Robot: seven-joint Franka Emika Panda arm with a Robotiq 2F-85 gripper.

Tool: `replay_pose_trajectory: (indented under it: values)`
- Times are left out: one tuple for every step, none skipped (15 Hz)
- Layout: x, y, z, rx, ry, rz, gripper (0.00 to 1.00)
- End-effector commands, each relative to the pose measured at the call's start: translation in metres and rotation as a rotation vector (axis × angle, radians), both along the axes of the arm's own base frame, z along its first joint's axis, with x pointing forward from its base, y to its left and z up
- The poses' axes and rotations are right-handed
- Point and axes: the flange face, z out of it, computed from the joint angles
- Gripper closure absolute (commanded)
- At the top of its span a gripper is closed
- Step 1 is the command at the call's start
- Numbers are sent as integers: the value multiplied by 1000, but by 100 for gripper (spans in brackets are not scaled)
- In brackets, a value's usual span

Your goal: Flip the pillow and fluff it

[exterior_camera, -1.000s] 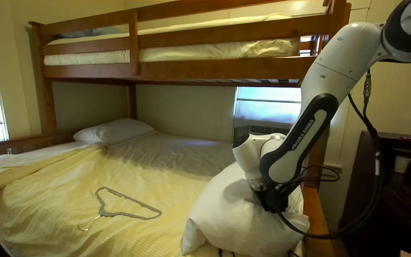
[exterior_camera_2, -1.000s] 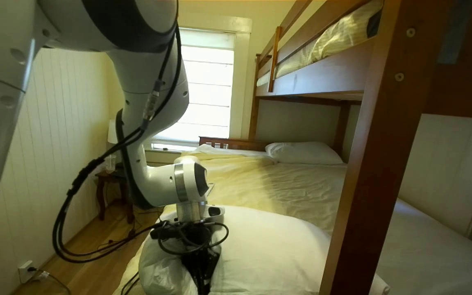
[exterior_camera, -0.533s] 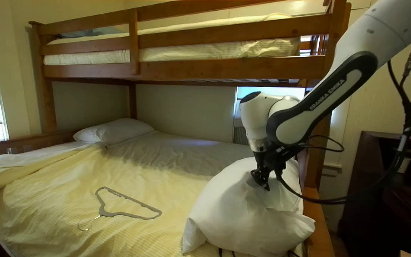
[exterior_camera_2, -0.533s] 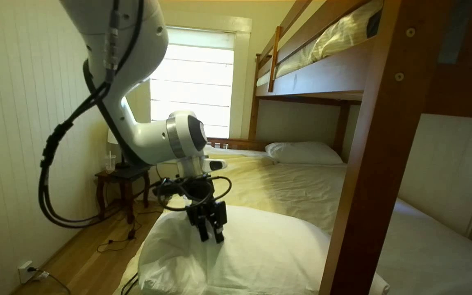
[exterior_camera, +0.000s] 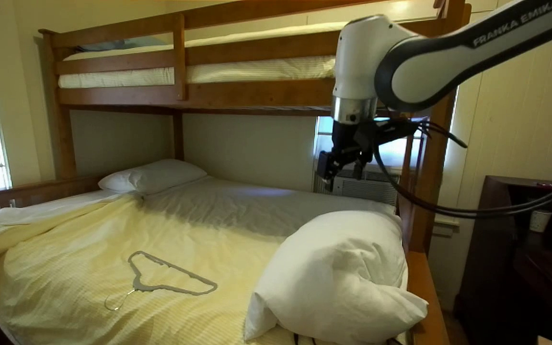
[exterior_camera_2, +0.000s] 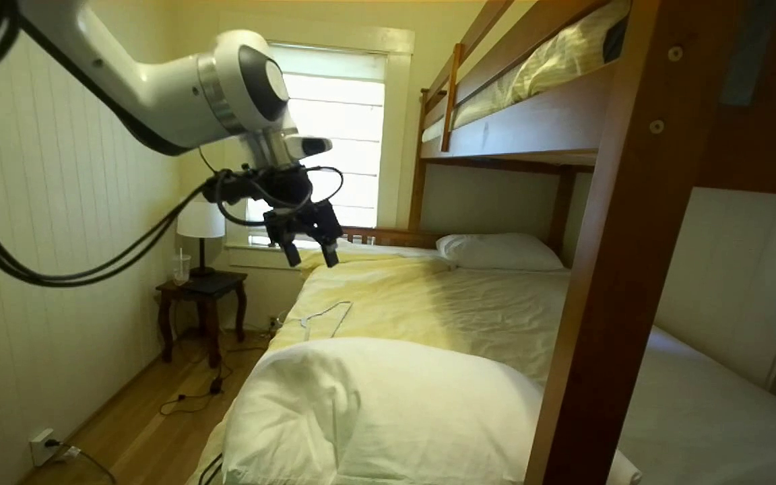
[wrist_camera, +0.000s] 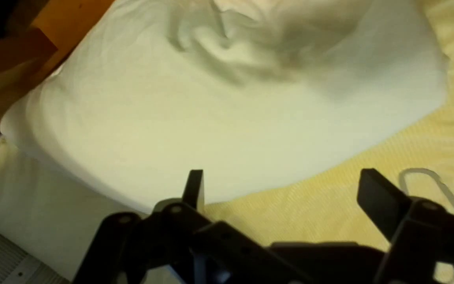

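The large white pillow (exterior_camera: 333,282) rests plump and wrinkled at the near right end of the lower bunk, one corner sticking out over the wooden side rail. Creases and a dent mark its top in an exterior view (exterior_camera_2: 415,411). In the wrist view the pillow (wrist_camera: 211,126) fills most of the upper part. Well above it hangs my gripper (exterior_camera: 343,181), fingers pointing down and apart from the fabric. The gripper (wrist_camera: 282,173) is open in the wrist view, with nothing between its fingertips; only pillow and yellow cover show behind the gap.
A grey hanger (exterior_camera: 138,282) lies on the yellow bedcover (exterior_camera: 74,258). A smaller white pillow (exterior_camera_2: 499,251) sits at the far end. The upper bunk's rail (exterior_camera: 257,94) runs behind the arm. A wooden post (exterior_camera_2: 620,269) rises beside the pillow; a side table (exterior_camera_2: 203,289) stands beyond.
My gripper has let go of the pillow's fabric, opened and risen well clear of it. The pillow stays in place; its pinched top has relaxed into creases and its right corner has spread slightly outward.
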Motion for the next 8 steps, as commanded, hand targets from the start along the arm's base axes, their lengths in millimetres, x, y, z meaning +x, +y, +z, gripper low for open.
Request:
replay_pose_trajectory:
  values:
    - [-14, 31, 61, 69, -70, 70, 0]
    - [-8, 21, 37, 37, -59, 42, 0]
    - [-11, 28, 51, 47, -80, 54, 0]
    - [-13, 31, 58, 50, -90, 59, 0]
    - [-14, 32, 60, 51, -93, 62, 0]
    - [-14, 32, 60, 50, -92, 63, 0]
    - [-14, 31, 59, 50, -90, 63, 0]
    - [-13, 31, 59, 50, -89, 63, 0]
